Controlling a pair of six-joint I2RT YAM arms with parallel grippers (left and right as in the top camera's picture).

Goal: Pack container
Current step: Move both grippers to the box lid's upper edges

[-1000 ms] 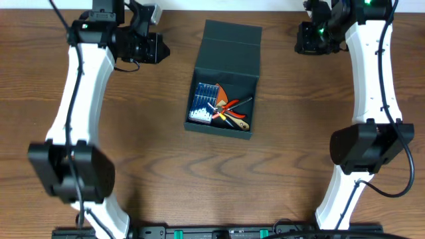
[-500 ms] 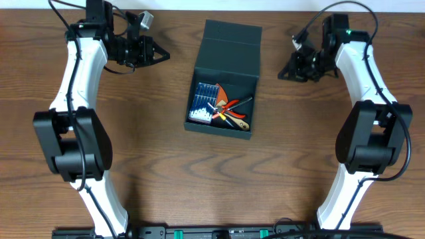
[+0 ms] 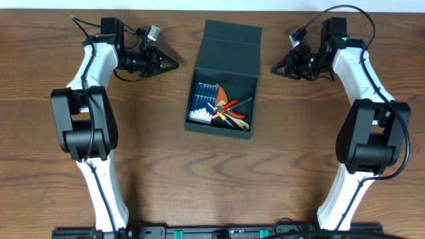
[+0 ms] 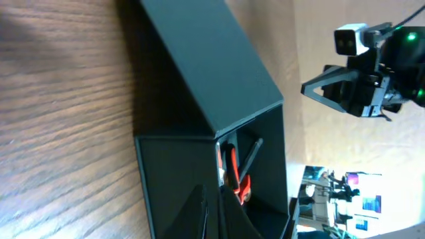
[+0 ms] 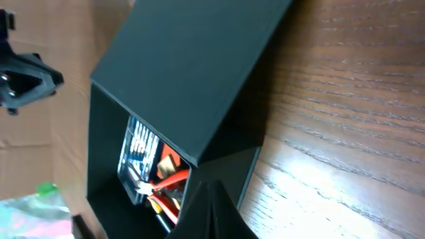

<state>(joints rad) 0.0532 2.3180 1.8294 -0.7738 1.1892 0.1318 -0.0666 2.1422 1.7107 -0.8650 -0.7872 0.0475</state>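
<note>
On the wooden tabletop [image 3: 166, 179], about the middle, sits the dark container [image 3: 247, 89], open, with a blue case [image 3: 201, 106] of bits on its left side and red-handled pliers [image 3: 230, 106] just beside that inside. Its lid [image 3: 229, 43] is folded back toward the far edge. Further back, either side of that lid and apart from it, the left fingers [image 3: 172, 65] and right fingers [image 3: 274, 68] are both clenched on nothing, tips pointing inward.
</note>
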